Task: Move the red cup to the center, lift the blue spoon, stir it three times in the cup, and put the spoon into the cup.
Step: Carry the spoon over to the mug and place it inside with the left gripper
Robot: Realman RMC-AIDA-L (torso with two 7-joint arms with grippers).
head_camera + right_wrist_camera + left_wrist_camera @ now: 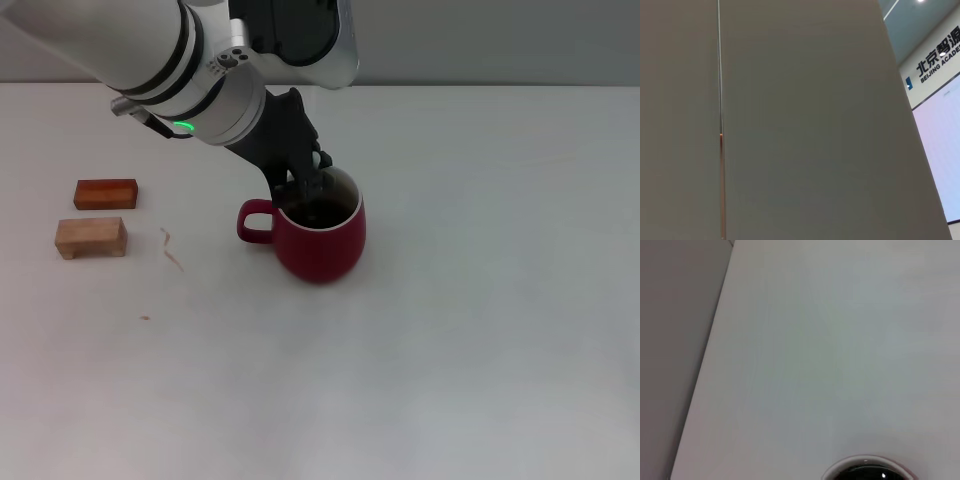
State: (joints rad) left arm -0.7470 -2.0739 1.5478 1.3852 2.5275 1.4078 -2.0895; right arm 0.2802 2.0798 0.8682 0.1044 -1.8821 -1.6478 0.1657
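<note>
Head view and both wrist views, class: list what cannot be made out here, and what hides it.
- Blue spoon: unseen but for a bit of its handle at the left claw; the left claw covers the red cup mouth in the head view.
- Left claw's opening: hidden by its own dark body.
- Red cup in the left wrist view: only its rim shows, cut by the edge.
- Right claw: out of view.

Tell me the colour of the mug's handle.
Dark red, like the red cup itself; the head view shows it best.

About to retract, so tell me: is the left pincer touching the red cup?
Cannot tell. In the head view the left pincer reaches into the red cup at its rim, but contact or gap is hidden.
</note>
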